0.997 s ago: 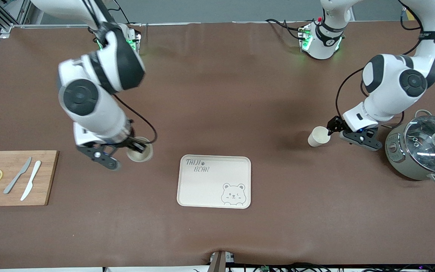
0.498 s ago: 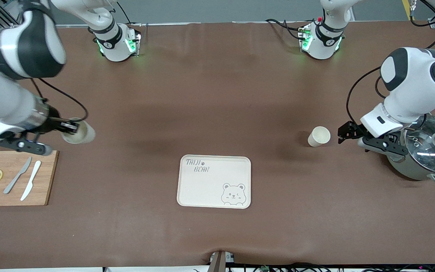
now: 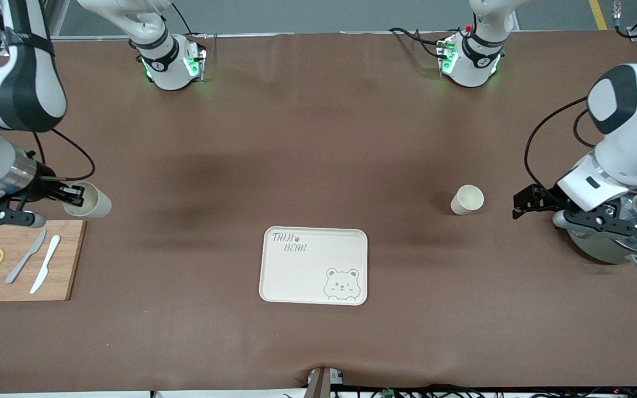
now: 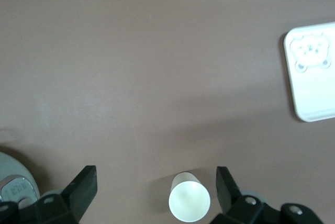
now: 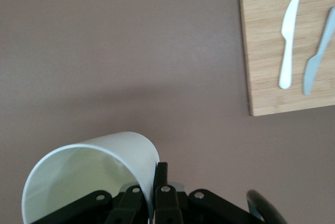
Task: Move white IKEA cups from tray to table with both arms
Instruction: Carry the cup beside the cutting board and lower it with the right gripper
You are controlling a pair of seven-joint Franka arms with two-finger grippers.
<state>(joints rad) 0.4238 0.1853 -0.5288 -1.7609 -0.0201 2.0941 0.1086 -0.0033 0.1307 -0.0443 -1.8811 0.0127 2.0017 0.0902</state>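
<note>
The right pincer (image 3: 72, 194) pinches one cup's (image 3: 89, 200) rim above the tabletop (image 3: 318, 138), well away from the empty tray (image 3: 314, 265) toward the right arm's end. The left pincer (image 3: 523, 203) is spread empty beside the other cup (image 3: 466, 199), which stands on the tabletop toward the left arm's end of the tray. Letting go too high could topple the held cup.

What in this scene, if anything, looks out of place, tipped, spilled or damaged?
Nothing stands out. One white cup stands upright on the table near the open left gripper; the right gripper, jaws shut, holds the other cup by its rim. The tray lies flat, unspilled.
</note>
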